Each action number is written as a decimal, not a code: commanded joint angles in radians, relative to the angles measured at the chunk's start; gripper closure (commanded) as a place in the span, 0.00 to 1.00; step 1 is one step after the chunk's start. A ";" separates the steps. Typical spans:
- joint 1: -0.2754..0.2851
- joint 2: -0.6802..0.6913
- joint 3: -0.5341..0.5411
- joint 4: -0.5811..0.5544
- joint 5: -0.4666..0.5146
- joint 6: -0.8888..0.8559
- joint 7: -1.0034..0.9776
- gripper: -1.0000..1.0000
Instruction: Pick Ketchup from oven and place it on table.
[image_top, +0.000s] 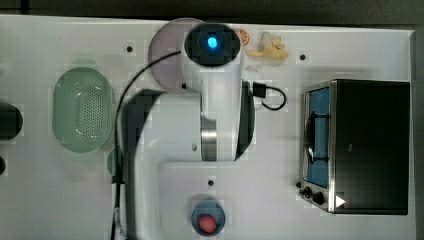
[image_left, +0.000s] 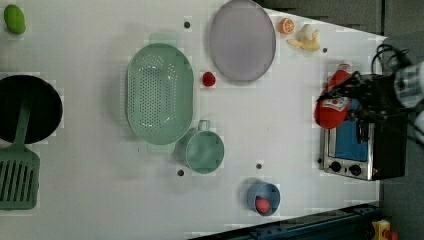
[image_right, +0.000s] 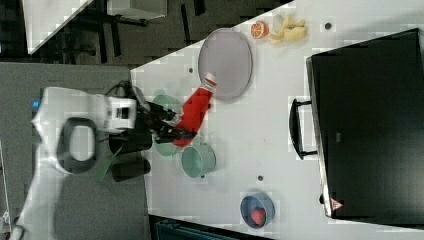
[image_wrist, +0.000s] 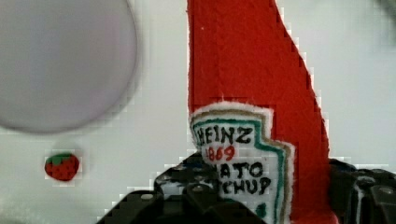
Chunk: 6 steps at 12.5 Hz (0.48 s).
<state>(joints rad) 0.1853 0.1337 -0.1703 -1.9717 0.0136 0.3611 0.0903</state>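
Ketchup (image_wrist: 252, 93), red felt with a white label, sits clamped between the black fingers (image_wrist: 187, 191) of the claw (image_wrist: 261, 196). Seen in the left view, it hangs above the white surface (image_left: 280, 125), just beside the oven (image_left: 360, 150), near a grey plate (image_left: 242, 40).

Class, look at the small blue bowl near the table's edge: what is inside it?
Inside the blue bowl lies one small red fruit, probably a strawberry. It covers part of the bowl's floor, so anything beneath it cannot be seen.
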 joint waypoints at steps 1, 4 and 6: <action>-0.033 -0.025 -0.031 -0.164 -0.002 0.164 0.022 0.38; -0.030 0.022 -0.031 -0.279 -0.002 0.349 0.022 0.38; -0.025 0.094 -0.029 -0.293 -0.001 0.419 0.022 0.38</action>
<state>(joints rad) 0.1443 0.2369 -0.2006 -2.2949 0.0318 0.7505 0.0935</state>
